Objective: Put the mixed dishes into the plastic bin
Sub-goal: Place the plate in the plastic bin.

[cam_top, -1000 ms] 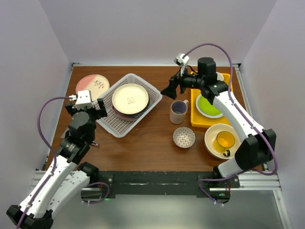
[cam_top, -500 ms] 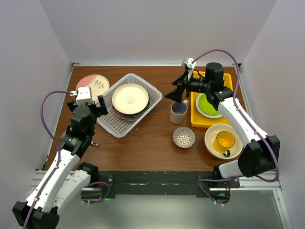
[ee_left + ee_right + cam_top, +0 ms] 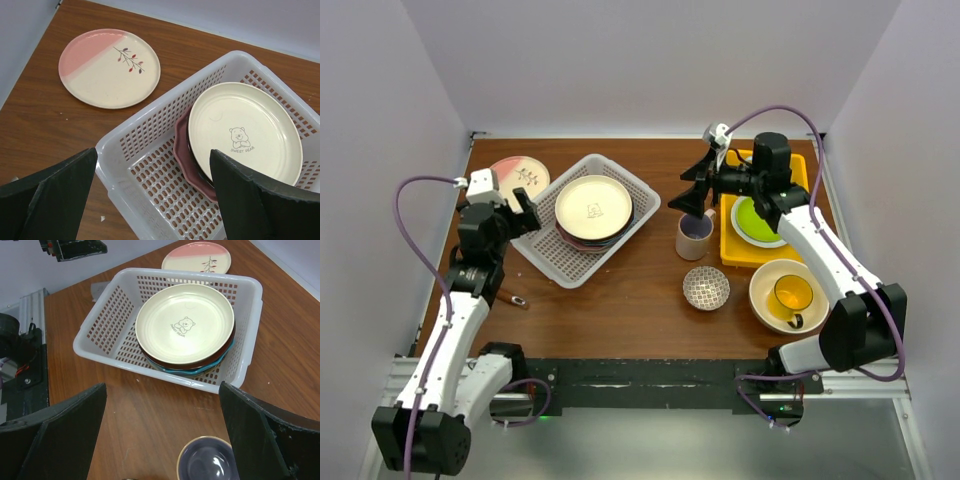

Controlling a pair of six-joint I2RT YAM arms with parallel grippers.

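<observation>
White lattice bin (image 3: 552, 252) holds stacked plates (image 3: 592, 207). The right gripper (image 3: 692, 188), jaws spread, hovers above the mug (image 3: 695, 235). The left gripper (image 3: 523, 213), likewise spread and empty, waits near the pink-and-cream plate (image 3: 515, 175). Next, probably: descend, straddle that plate's rim, close.

Worktop (image 3: 640, 290): brown wood grain, is lying flat inside the enclosure and carrying everything.
Yellow tray (image 3: 732, 257): flat and rectangular, is sitting at the far right of the worktop, close to the right wall.
Small dark object (image 3: 516, 299): is lying on the worktop, near left; too small to identify.
Walls (image 3: 650, 60): plain white, are closing in the left, far and right sides.
Black strip (image 3: 650, 375): is running along the near edge.
</observation>
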